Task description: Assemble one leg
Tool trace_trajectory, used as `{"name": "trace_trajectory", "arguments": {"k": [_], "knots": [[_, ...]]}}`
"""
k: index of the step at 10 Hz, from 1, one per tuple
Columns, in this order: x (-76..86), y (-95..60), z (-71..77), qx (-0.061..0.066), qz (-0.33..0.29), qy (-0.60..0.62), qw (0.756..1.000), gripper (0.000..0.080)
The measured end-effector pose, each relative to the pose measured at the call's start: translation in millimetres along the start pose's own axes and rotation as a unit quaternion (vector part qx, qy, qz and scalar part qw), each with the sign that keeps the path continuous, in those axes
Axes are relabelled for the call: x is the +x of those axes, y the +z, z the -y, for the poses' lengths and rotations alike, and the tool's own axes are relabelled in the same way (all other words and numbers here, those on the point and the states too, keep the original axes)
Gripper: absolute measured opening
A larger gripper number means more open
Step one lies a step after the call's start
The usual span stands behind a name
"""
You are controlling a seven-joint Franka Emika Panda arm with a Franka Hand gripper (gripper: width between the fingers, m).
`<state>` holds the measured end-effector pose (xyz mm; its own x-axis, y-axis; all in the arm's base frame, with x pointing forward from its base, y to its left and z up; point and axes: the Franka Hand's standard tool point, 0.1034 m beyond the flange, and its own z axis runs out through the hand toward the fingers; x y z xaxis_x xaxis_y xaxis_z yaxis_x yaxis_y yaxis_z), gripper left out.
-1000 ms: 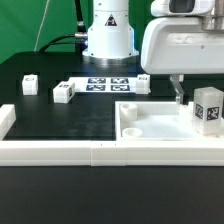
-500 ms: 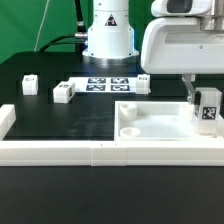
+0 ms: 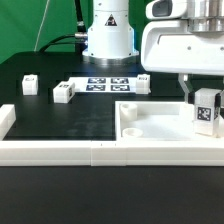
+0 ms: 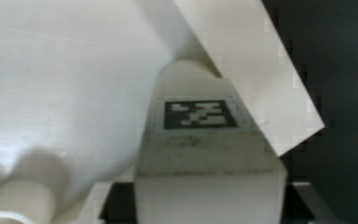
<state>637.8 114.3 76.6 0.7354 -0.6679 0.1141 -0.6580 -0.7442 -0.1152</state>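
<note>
- Leg (image 3: 207,108): a small white block with a square black-and-white marker on its face, standing upright over the near corner of the square tray (image 3: 160,128) toward the exterior view's right.
- Gripper (image 3: 200,100): it comes down from the bulky white wrist housing onto this leg; a dark finger shows against the leg's side. The wrist view shows the leg's marker face (image 4: 201,112) close up between the white finger surfaces, so I judge it clamped on the leg, though the actual contact is hard to make out.
- Step in hand, as I read it: seating the leg at the tray's corner. Whether its foot touches the tray floor or has met a hole cannot be told.
- Other parts: three more small white blocks lie well apart on the black table, near the marker board (image 3: 108,84); one (image 3: 65,92) is just beside the board.
- Next move, by my estimate: keep the leg upright, line it up with the corner fitting, then press or twist it home before letting go.
</note>
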Motion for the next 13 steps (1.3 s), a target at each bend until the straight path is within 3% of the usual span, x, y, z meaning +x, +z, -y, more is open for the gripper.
{"name": "trace_trajectory", "arguments": {"k": [2,4,6,8,9,10,11,12,13], "knots": [[1.1,0.6,-3.0,-0.002,0.003,0.157,0.988,0.0291],[-0.2,1.0,-4.6,-0.013,0.002,0.299,0.954,0.0291],[-0.4,0.9,-6.1,-0.016,0.010,0.385,0.923,0.0291],[-1.3,1.0,-6.4,-0.017,0.013,0.423,0.906,0.0297],[-1.6,1.4,-6.5,-0.017,0.013,0.408,0.913,0.0297],[-1.8,1.3,-6.2,-0.017,0.013,0.389,0.921,0.0494],[-3.0,0.9,-4.8,-0.016,0.014,0.353,0.935,0.0494],[-4.7,1.1,-3.3,-0.015,0.015,0.284,0.959,0.0615],[-6.7,1.4,-1.8,-0.013,0.016,0.219,0.975,0.0639]]}}
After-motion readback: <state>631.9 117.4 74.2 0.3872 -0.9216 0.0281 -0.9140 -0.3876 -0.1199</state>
